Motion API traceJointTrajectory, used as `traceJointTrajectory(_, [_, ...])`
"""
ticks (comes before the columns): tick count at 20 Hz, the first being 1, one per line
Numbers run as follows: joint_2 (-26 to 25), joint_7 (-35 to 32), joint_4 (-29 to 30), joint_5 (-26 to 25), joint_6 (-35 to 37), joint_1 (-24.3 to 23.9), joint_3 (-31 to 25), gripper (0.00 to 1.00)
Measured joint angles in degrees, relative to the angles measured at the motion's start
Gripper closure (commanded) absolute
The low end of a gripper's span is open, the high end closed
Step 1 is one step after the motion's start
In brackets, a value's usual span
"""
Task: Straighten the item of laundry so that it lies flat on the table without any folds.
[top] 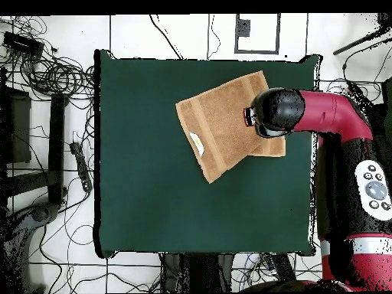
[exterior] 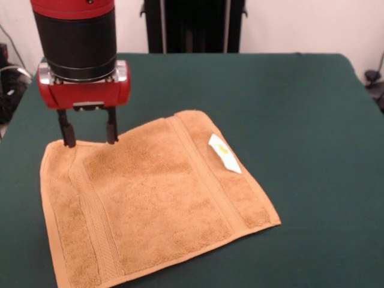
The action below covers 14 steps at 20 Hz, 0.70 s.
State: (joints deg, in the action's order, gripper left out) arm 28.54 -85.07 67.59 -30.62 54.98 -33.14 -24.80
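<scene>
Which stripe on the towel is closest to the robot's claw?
The woven band on the towel's label-free end, right under the gripper. The other band runs beside the white label.

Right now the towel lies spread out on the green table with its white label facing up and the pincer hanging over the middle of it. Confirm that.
Not quite. The pincer hangs above the towel's label-free end, not over its middle, as the front view shows. The rest holds: the towel lies spread on the green table with its white label up.

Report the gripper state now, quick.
Gripper: open, holding nothing; its two fingertips stand apart above the towel, which lies spread on the table.
</scene>
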Motion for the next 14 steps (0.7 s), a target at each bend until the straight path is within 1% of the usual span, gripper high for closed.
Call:
traceJointTrajectory(9, [0.0, 0.0, -0.1, 4.4, 0.0, 0.7, 0.2, 0.00])
traceJointTrajectory(14, [0.0, 0.0, -0.1, 5.6, 0.0, 1.7, 0.9, 0.00])
